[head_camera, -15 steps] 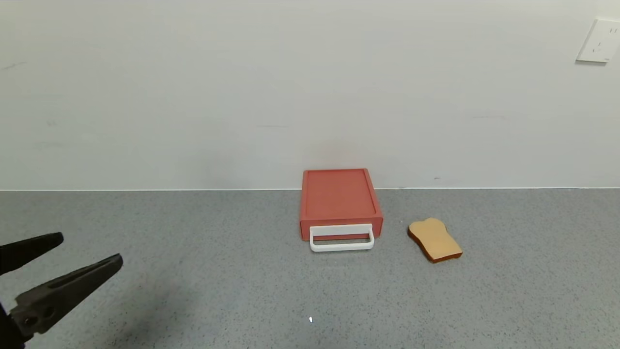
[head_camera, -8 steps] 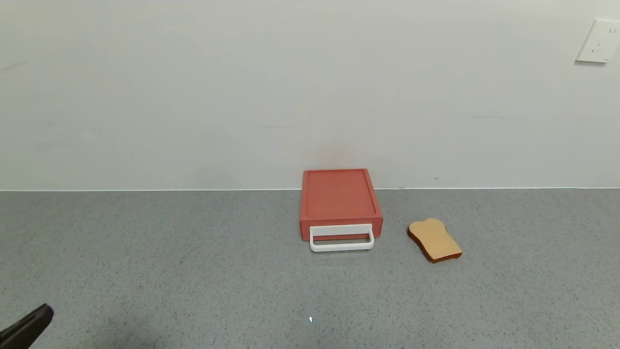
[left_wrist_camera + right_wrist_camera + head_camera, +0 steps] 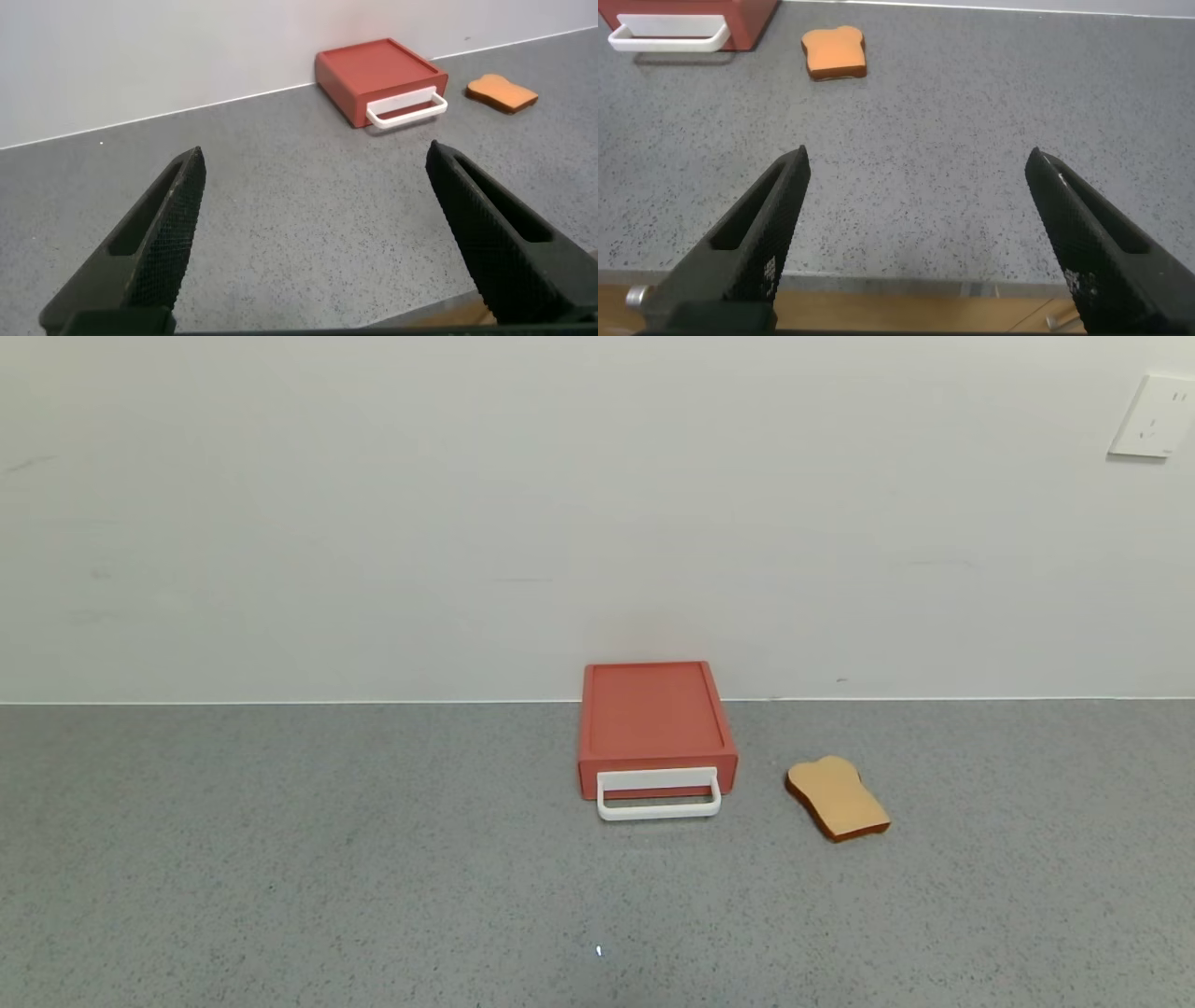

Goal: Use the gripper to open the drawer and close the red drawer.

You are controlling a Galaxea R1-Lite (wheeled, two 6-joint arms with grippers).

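The red drawer (image 3: 653,719) is a low red-orange box against the back wall, its tray pushed in, with a white loop handle (image 3: 659,798) at its front. It also shows in the left wrist view (image 3: 378,75) and partly in the right wrist view (image 3: 747,19). My left gripper (image 3: 313,168) is open and empty, held high near the table's front edge, far from the drawer. My right gripper (image 3: 915,173) is open and empty over the front edge. Neither gripper shows in the head view.
A tan toast-shaped slice (image 3: 837,799) lies on the grey table (image 3: 373,859) right of the drawer, also in the right wrist view (image 3: 835,52). A white wall socket (image 3: 1153,415) is at the upper right.
My left gripper has drawn back at the lower left and has left the head view. The drawer and the slice have not moved.
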